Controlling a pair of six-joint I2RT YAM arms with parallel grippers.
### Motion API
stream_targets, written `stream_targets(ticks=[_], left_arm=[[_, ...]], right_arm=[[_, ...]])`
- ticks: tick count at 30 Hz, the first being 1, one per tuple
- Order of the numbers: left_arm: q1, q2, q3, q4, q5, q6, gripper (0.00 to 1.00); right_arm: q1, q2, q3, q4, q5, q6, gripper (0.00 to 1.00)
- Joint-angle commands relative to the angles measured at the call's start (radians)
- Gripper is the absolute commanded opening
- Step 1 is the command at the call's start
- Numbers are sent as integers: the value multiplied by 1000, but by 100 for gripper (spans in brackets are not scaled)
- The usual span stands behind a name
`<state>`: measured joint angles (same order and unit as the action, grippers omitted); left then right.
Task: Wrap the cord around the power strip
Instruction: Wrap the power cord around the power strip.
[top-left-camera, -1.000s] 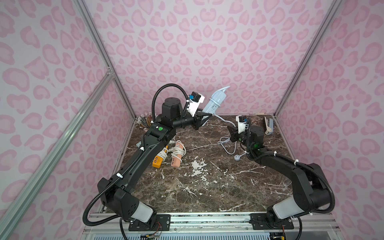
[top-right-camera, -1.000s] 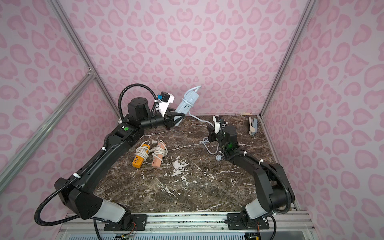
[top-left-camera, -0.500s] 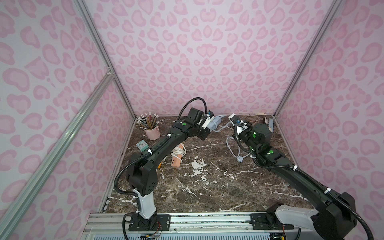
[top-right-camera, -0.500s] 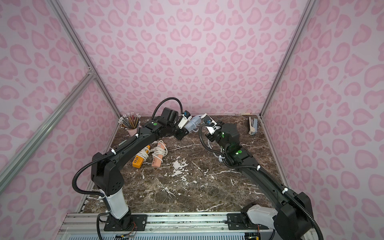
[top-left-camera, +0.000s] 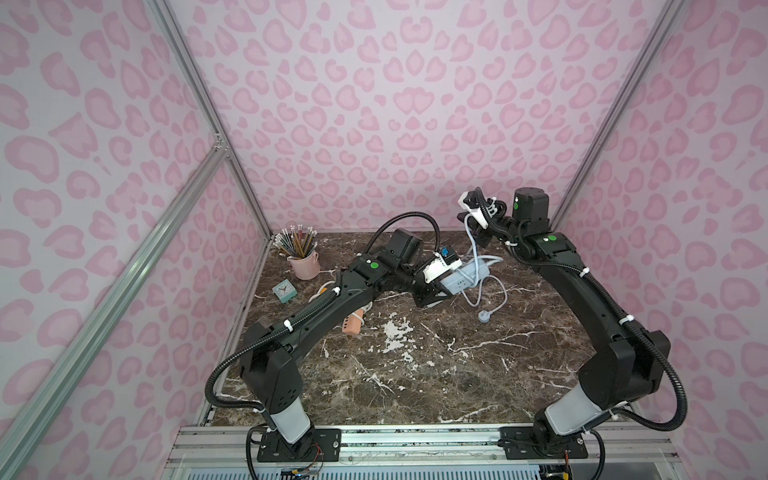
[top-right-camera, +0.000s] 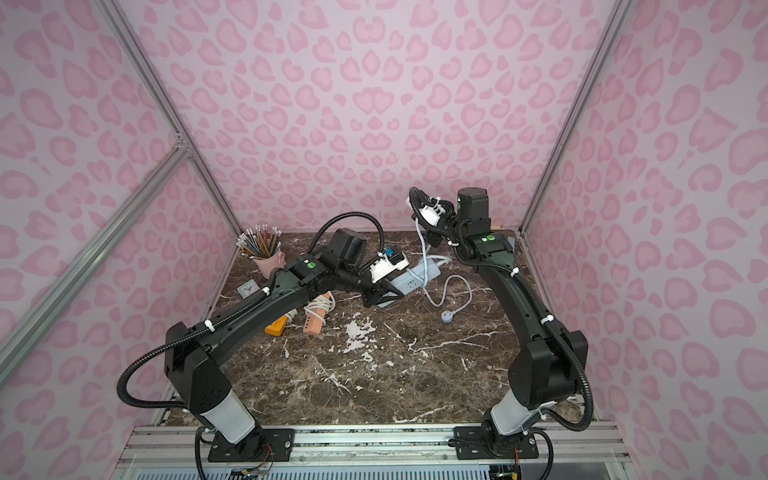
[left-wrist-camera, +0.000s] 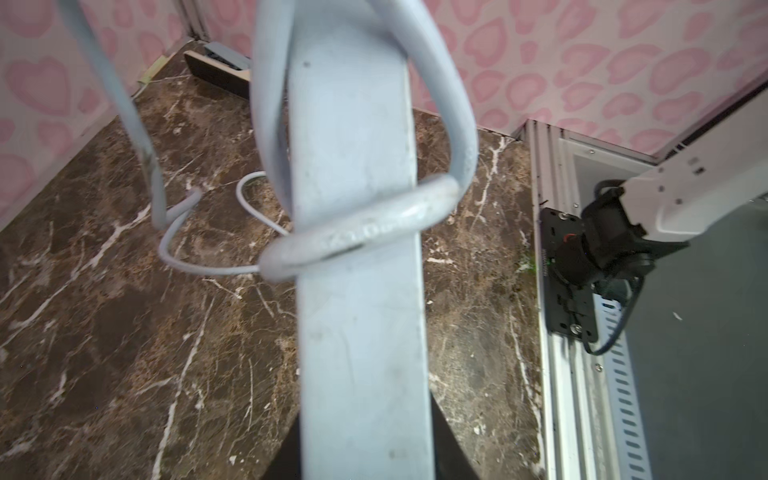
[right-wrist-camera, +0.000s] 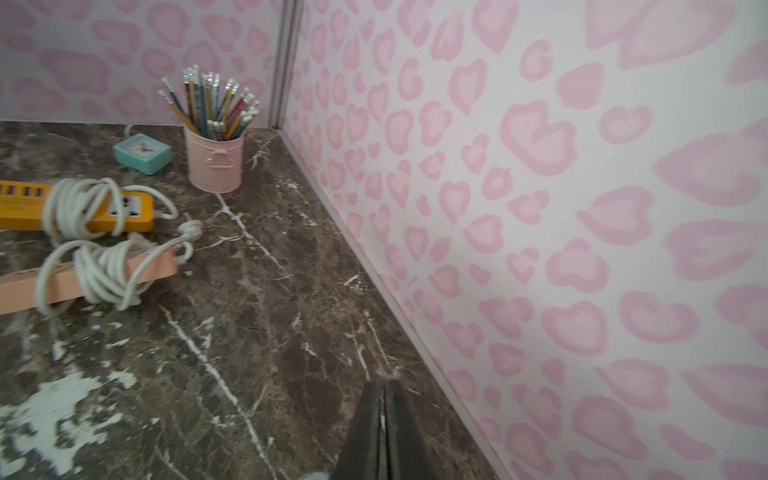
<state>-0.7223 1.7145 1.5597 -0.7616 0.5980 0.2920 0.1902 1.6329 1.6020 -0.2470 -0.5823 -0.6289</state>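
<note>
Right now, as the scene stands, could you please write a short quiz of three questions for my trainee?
1. True or false: the plug of the grey power strip lies on the table.
2. What grips the grey power strip? A) the left gripper B) a human hand C) nothing
3. How many other power strips, already wrapped in their own cords, lie on the table?

Key: 1 true. 2 A. 3 two, the orange strip and the pink strip.
</note>
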Motion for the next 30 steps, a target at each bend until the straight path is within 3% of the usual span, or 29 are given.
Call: stream_targets(ticks=[1,5,8,13,18,22,26,30], left_arm=[[-25,-43,16,-152,341,221,3],[15,-86,15,-77,417,160,3],[31,-105,-4,9,380,98,3],[47,-122,-23,115,305,20,3],[81,-155,-52,255,253,-79,3],[110,-166,-61,317,240,-134,3],[112,-160,-59,316,234,-140,3],[112,-166,-59,328,220,-152,3]], right_arm=[[-59,50,0,197,-167,165,0],[-107,72,-119,408,-309,396,21],[-106,66,-230,589,-329,549,33],[-105,62,-427,871,-272,785,48],[-103,57,-554,1006,-200,887,60],[-103,50,-652,1141,-194,971,79],[-95,48,-692,1178,-171,993,82],[-74,49,-704,1127,-120,939,79]])
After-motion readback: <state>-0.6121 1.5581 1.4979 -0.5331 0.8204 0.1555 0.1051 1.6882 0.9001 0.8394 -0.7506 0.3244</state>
